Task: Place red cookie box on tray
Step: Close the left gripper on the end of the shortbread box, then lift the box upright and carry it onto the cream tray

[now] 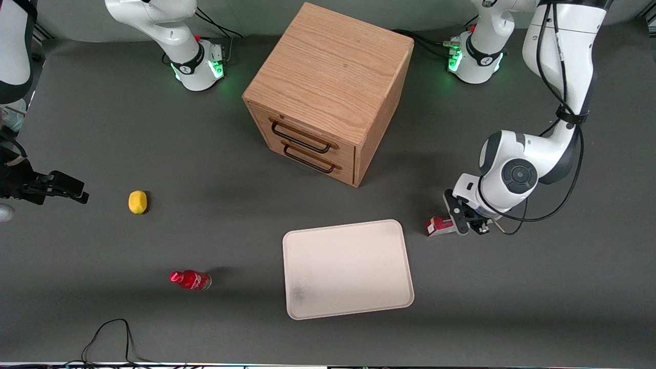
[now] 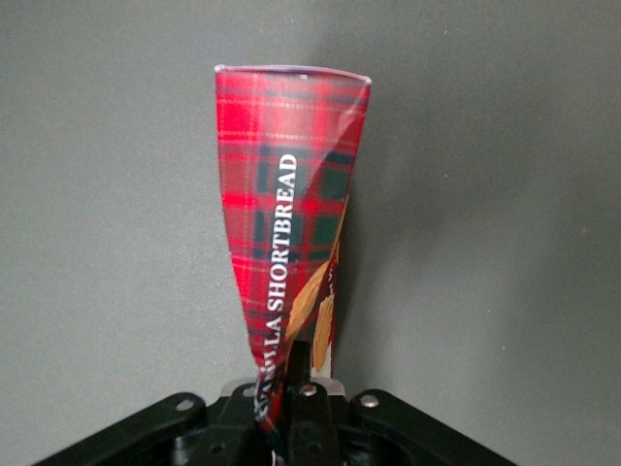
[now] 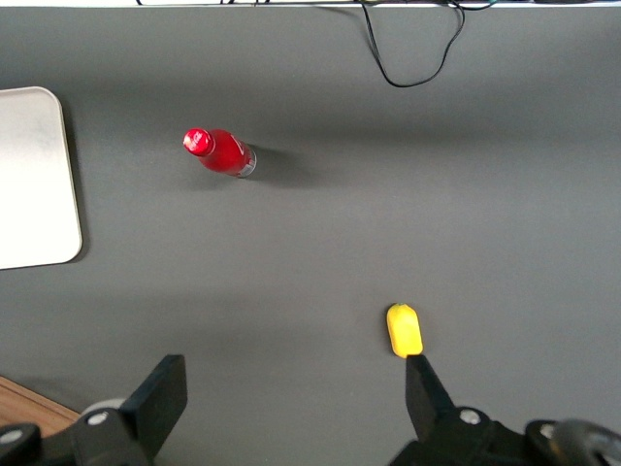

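- One step looks done: the gripper (image 1: 457,221) is clamped on the red cookie box (image 1: 437,226), beside the tray (image 1: 348,269) toward the working arm's end
- The wrist view shows the carton squeezed at its held end
- Left: carry it over the bare tray, then release

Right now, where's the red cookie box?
In the front view, the long slim red tartan cookie box sits in the left gripper, jaws shut on it, beside the pale beige rectangular tray, toward the working arm's end.
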You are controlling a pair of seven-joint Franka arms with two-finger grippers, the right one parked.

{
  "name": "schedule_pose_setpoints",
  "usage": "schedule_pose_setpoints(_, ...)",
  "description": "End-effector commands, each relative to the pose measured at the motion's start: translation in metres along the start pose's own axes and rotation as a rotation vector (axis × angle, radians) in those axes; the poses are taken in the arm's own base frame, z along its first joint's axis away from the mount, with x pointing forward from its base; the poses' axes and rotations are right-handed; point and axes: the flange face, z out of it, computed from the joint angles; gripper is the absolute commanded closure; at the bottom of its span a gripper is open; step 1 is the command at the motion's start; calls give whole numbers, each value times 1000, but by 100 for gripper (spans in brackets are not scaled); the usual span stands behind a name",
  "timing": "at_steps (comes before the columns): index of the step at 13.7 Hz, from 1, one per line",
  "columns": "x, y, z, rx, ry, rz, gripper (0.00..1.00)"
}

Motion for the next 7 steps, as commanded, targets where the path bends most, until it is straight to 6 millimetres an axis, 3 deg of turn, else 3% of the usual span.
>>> schedule_pose_setpoints(1,-2,-3,-17,21,12,-2,100)
schedule_pose_setpoints(4,-2,-6,-69,-18,101,-227,100)
schedule_pose_setpoints(7,20,-24,-134,-100,139,-537,100)
